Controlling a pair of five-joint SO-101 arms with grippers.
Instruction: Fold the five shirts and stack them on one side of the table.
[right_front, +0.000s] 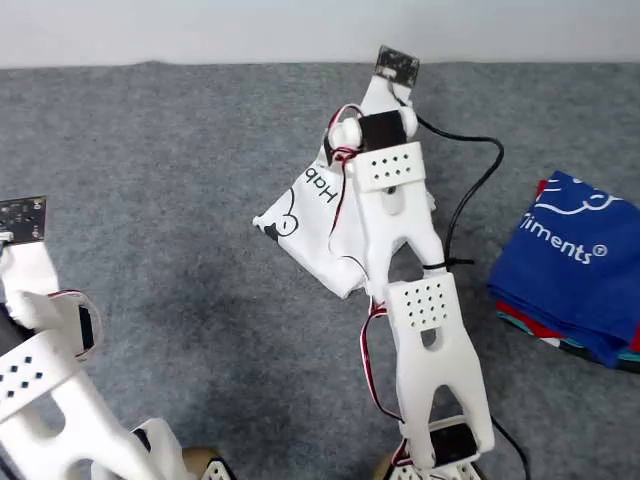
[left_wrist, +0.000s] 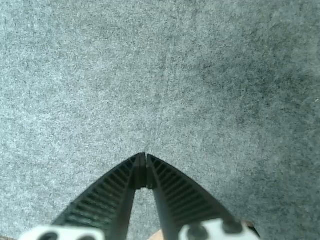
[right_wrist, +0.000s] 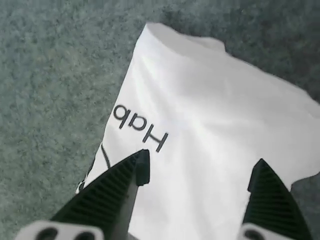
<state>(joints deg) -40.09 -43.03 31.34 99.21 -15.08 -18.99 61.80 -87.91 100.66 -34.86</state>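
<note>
Right tool (right_wrist: 200, 165) spread over the white shirt (right_wrist: 210, 100); left tool (left_wrist: 145, 159) pressed together over grey table (left_wrist: 150, 75).

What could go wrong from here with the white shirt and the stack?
1. The right end effector is open above the middle of the white shirt; closing there may pinch just the top layer and pull the fold apart.
2. The stack, blue shirt on top, looks uneven; dragging the white shirt onto it could shove it askew.

Smooth cloth shirt (right_wrist: 215, 115), rough matt felt table (right_front: 180, 130)
</note>
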